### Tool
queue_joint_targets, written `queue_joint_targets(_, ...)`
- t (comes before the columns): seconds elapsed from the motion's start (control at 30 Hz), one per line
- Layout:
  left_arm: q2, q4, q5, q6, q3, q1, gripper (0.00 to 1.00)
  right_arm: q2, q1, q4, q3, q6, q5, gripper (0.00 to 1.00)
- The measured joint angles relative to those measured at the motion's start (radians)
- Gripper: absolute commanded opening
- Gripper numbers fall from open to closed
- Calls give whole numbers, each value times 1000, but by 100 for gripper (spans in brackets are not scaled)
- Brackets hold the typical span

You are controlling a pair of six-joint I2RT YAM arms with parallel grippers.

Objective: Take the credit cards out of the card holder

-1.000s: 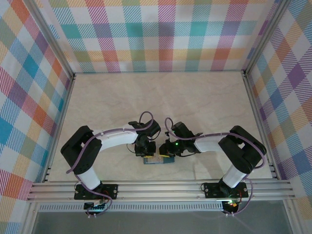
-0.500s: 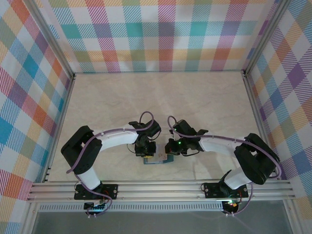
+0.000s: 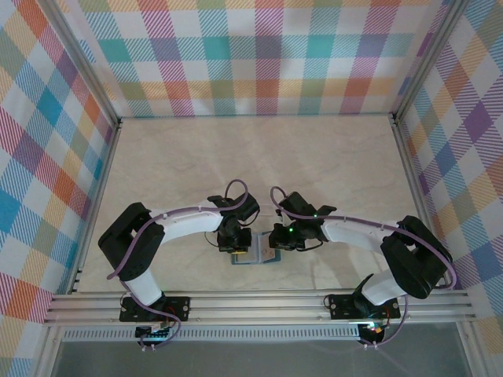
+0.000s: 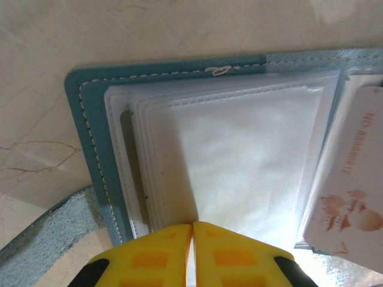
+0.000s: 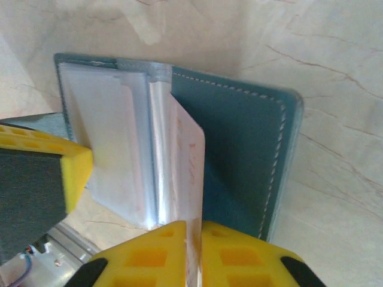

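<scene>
The left gripper (image 4: 192, 232), jaws pressed together, rests on the clear pockets (image 4: 239, 155) of the card holder (image 4: 84, 119). The holder lies open on the table (image 3: 259, 157), near the arms. The right gripper (image 5: 193, 232) pinches the pink card (image 5: 188, 161), which looks partly tucked in. If the left gripper slips, the holder may lift up with the card.

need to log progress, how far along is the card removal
Done: card holder lies open. In hand: right gripper pinches the whitish-pink card at the fold; left gripper, shut, sits on the clear sleeves. Left: drawing it fully out, then any other cards.
</scene>
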Motion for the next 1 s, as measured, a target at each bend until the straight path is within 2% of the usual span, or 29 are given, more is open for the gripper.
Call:
queue_joint_targets(0.43,0,-2,0,4,2,0,12,15,0,80,-28,31,-32,9)
queue_joint_targets(0.63,-12,1,-10,7,1,0,14,14,0,84,-28,35,-33,8)
queue_joint_targets(1.0,-136,1,-77,8,-59,45,14,-105,0,-31,-7,-40,84,5)
